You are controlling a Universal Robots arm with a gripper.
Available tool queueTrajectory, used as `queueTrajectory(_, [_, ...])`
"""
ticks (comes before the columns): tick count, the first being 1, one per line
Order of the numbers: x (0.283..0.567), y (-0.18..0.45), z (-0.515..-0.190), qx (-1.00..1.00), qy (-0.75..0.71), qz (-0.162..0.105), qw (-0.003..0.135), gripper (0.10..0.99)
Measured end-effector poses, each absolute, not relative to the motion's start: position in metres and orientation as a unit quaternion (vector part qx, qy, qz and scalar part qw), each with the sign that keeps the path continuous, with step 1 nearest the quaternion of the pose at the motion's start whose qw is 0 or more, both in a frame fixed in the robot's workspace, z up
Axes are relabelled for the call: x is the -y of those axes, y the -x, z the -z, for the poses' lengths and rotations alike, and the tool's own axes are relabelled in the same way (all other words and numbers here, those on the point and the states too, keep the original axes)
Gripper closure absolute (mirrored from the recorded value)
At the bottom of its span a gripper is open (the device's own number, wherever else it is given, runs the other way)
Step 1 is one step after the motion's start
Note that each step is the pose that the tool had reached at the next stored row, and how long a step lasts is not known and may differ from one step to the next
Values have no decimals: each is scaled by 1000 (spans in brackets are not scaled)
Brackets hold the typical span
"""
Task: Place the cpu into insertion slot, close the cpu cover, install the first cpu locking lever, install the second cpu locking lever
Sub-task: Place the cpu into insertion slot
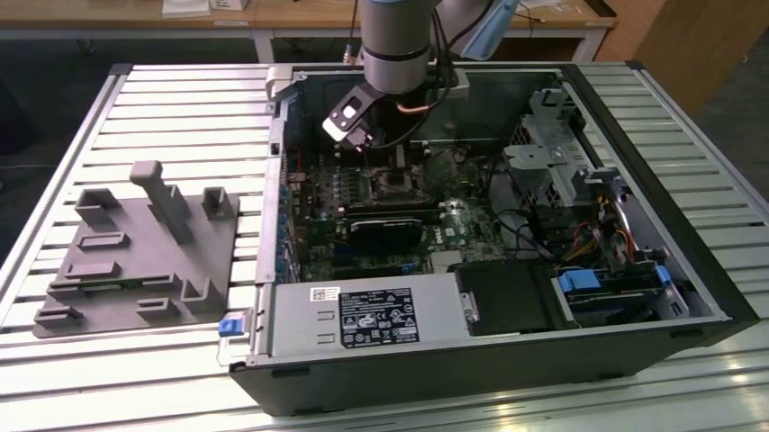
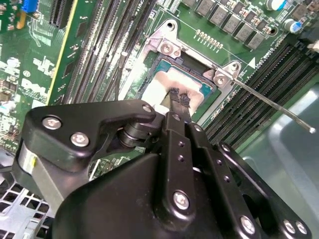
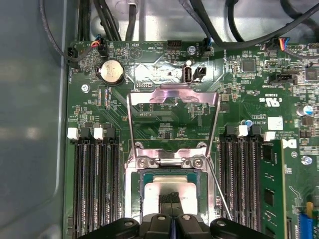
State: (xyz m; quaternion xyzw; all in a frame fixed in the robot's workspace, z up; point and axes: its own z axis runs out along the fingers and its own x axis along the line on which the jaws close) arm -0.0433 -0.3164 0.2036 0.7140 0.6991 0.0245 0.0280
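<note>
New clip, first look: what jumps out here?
The shut gripper rests on the silver cpu, which sits in the insertion slot of the green board. Just beyond it, the cpu cover stands swung open, and a thin locking lever juts free beside the slot.

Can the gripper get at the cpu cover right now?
Probably yes: the cpu cover is swung open beyond the insertion slot with nothing over it, and the gripper is at the cpu.
</note>
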Motion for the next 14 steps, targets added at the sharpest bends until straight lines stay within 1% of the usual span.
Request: queueTrajectory(14, [316, 43, -240, -699, -714, -27, 31, 980])
